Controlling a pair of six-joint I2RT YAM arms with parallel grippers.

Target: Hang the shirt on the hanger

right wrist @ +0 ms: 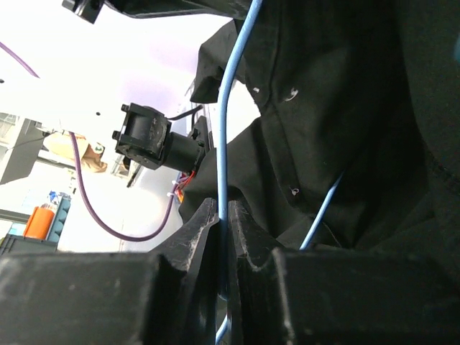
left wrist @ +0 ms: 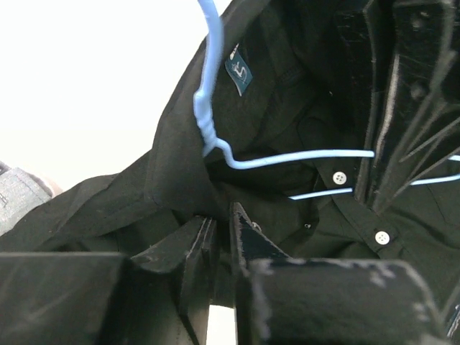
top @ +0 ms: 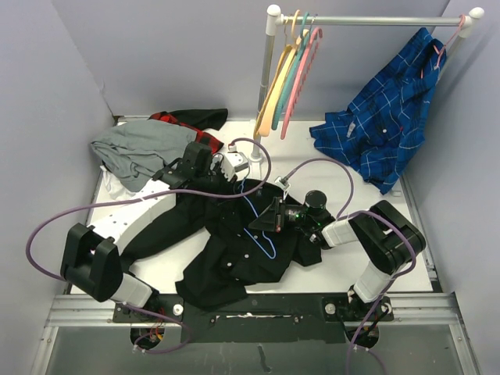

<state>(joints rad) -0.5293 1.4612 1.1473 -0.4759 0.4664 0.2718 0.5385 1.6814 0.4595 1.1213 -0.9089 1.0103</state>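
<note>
The black shirt (top: pixel 234 254) lies spread on the white table (top: pixel 351 262), collar toward the back. The light-blue hanger (top: pixel 270 249) lies on its chest, partly inside the neck opening. My left gripper (top: pixel 238 183) is at the collar. In the left wrist view it (left wrist: pixel 223 215) is shut on a fold of shirt (left wrist: pixel 172 180) fabric just below the hanger's twisted neck (left wrist: pixel 208 136). My right gripper (top: pixel 264 221) is over the shirt's middle. In the right wrist view it (right wrist: pixel 227 215) is shut on the hanger wire (right wrist: pixel 228 108), with the shirt (right wrist: pixel 345 108) behind it.
A rack at the back holds yellow, teal and pink hangers (top: pixel 293 70) and a blue plaid shirt (top: pixel 387 117). A grey garment (top: pixel 137 152) and a red-and-black checked one (top: pixel 187 121) lie at the back left. Purple cables (top: pixel 258 152) loop over the table.
</note>
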